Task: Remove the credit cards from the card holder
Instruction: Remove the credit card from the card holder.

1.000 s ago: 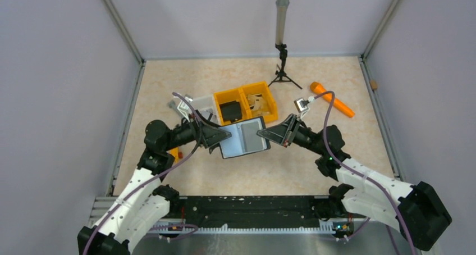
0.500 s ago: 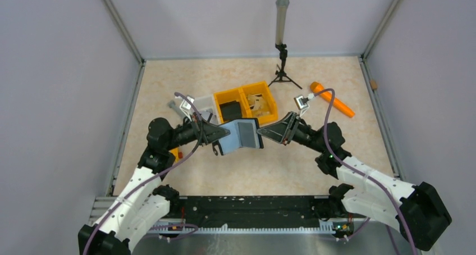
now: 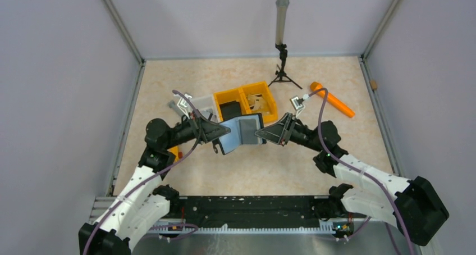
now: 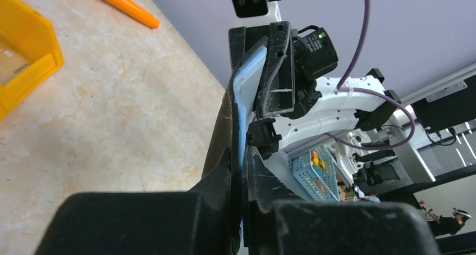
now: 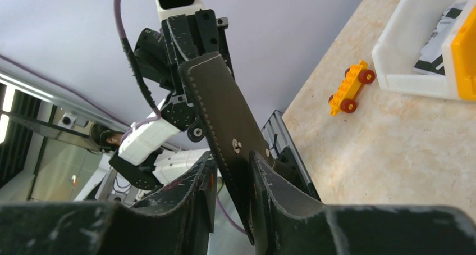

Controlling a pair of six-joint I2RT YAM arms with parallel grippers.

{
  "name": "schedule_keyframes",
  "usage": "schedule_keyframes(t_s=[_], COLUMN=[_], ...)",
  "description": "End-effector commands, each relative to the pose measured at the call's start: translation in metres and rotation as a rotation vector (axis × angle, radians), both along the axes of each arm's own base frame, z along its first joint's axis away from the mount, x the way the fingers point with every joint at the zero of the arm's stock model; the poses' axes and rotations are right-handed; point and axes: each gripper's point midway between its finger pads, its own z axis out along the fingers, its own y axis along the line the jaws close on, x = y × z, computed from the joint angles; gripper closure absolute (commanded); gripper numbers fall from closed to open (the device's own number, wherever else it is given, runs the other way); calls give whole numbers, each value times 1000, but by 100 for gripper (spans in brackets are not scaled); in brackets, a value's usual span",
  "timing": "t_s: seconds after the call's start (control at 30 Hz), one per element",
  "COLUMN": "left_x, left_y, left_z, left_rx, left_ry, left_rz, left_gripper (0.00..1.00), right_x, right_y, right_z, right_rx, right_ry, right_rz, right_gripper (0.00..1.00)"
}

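Over the beige table (image 3: pixel 185 86), just before the yellow bin (image 3: pixel 271 104), the card holder (image 3: pixel 242 132) hangs open between both arms, pale lining facing up; the left gripper (image 3: pixel 225 133) pinches its left edge; the right gripper (image 3: pixel 260 133) is part open around its right edge; no cards can be made out.

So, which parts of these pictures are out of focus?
Top external: sharp, evenly lit, no glare on the card holder. Left wrist: the left gripper near the lens is dark and blurred. Right wrist: the right gripper is blurred likewise; the toy car looks sharp.
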Motion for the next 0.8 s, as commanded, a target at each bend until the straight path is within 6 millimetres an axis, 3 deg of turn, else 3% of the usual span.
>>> schedule_keyframes(t_s=[0.0, 0.07, 0.2, 0.27, 0.43, 0.77], left_x=[-5, -4, -2, -1, 1, -5], left_y=[1, 1, 0, 1, 1, 1], left_z=[21, 19, 16, 15, 11, 17], left_rx=[-47, -45, -38, -37, -30, -41], left_ry=[-75, -72, -66, -63, -55, -65], left_rz=[-15, -15, -11, -9, -3, -19], left_gripper=[100, 100, 100, 100, 100, 100], right_x=[-4, -6, -11, -13, -14, -8], right_y=[-1, -3, -6, -7, -10, -7], right_z=[26, 30, 37, 40, 42, 36], right_rx=[67, 84, 113, 125, 139, 103], right_ry=[-89, -98, -125, -134, -136, -114], right_rz=[24, 24, 26, 28, 16, 7], right_gripper=[73, 73, 59, 57, 57, 70])
